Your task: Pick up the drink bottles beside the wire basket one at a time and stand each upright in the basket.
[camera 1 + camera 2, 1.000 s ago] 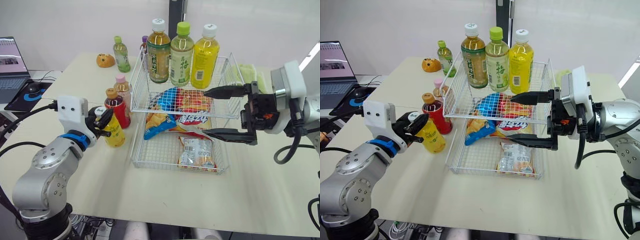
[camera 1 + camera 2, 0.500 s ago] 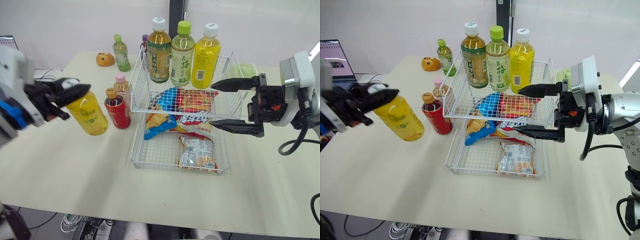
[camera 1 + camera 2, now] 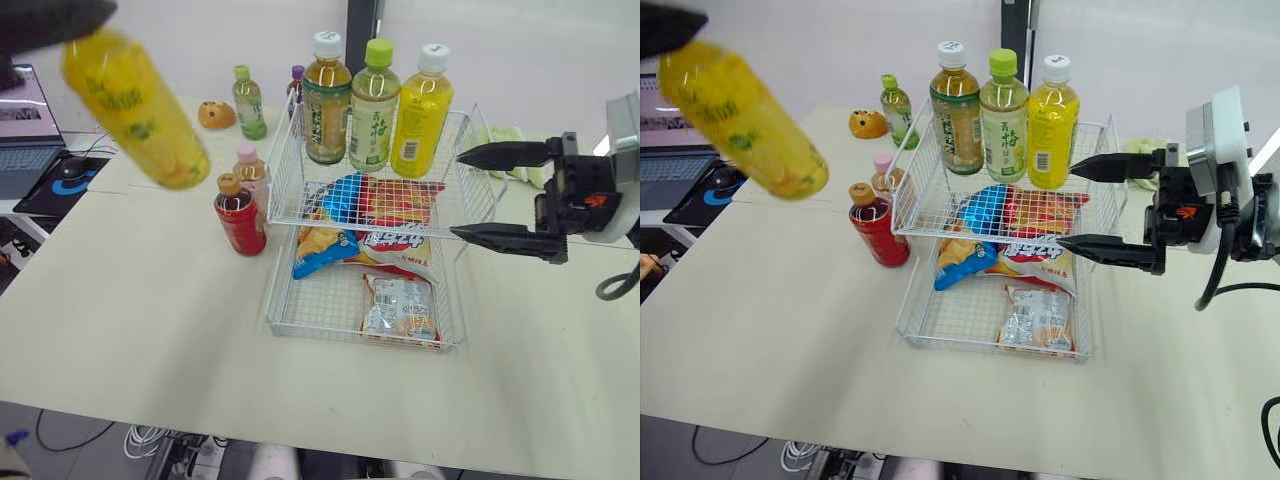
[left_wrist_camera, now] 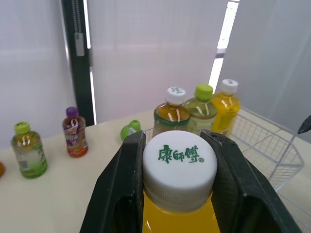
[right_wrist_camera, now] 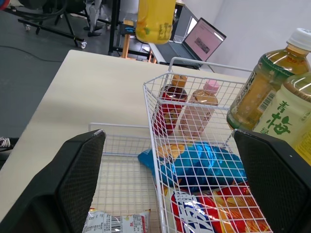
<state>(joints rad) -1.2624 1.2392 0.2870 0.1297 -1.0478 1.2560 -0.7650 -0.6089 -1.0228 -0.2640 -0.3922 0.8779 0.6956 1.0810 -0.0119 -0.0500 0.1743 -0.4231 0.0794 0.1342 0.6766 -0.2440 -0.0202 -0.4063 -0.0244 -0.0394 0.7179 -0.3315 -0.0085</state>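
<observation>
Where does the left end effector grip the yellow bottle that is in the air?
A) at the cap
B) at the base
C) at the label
A: the left end effector has its fingers pressed on both sides of the white cap of the yellow bottle.

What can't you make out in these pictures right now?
1. Tilted yellow plastic drink bottle: label blurred in both eye views; cap end covered by the black left pincer at the top edge.
2. Pink-capped bottle: lower body hidden behind the red-liquid bottle, eye views.
3. Small purple-capped bottle: body hidden behind the tall amber bottle, left eye view.
4. Yellow bottle's body, left wrist view: cut off by the bottom edge.
</observation>
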